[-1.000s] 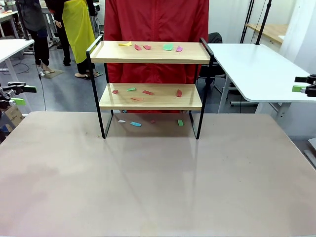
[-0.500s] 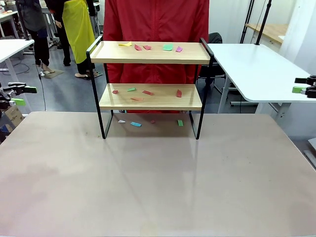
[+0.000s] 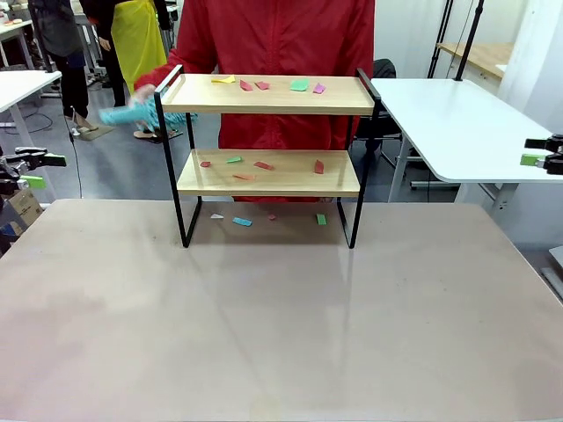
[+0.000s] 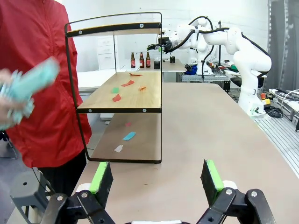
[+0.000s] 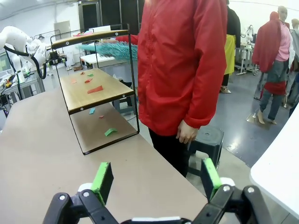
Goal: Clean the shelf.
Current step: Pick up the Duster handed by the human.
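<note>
The shelf (image 3: 273,104) stands at the far middle of the table, its two wooden boards in a black frame. Small coloured paper scraps (image 3: 299,84) lie on both boards and on the table under it. Behind it a person in a red jacket holds a teal duster (image 3: 123,114) at the top board's left end. My left gripper (image 3: 37,170) hangs open off the table's left side, and my right gripper (image 3: 535,150) hangs open off its right side, both far from the shelf. The left wrist view has the open left gripper (image 4: 155,173), shelf (image 4: 135,95) and duster (image 4: 28,86). The right wrist view has the open right gripper (image 5: 156,178), shelf (image 5: 93,95) and duster (image 5: 112,49).
The beige table (image 3: 281,316) stretches wide and bare in front of the shelf. A white side table (image 3: 457,123) stands at the back right. Other people stand at the back left, and a black stool (image 5: 205,140) sits beside the person.
The person's hand has come up with the teal duster to the left end of the top board. Both arms have stayed where they were.
</note>
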`<state>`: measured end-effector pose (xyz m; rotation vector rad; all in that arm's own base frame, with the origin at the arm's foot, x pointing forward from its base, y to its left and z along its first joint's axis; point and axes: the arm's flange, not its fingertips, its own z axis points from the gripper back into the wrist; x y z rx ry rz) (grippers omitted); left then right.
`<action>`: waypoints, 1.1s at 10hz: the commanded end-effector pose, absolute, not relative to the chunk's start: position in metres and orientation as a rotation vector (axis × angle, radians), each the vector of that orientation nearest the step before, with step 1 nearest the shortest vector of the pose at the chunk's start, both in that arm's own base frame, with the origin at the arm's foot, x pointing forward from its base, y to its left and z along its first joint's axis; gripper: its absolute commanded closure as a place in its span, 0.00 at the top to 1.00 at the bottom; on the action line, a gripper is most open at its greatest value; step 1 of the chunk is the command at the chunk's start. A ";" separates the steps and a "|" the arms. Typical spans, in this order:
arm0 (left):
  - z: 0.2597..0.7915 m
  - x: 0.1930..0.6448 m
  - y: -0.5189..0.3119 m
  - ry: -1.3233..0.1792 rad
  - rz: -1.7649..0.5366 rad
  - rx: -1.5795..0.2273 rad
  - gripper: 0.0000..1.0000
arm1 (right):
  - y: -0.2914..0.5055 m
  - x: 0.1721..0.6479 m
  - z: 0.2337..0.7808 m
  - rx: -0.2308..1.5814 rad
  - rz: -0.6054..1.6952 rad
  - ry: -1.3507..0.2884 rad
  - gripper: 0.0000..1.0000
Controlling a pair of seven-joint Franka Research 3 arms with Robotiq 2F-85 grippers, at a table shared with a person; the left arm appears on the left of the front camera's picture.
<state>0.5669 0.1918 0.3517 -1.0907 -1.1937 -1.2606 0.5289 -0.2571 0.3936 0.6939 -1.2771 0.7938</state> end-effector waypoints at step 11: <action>0.353 0.566 0.191 -1.192 -1.265 -1.092 1.00 | -0.253 0.530 0.400 0.686 0.787 -1.267 1.00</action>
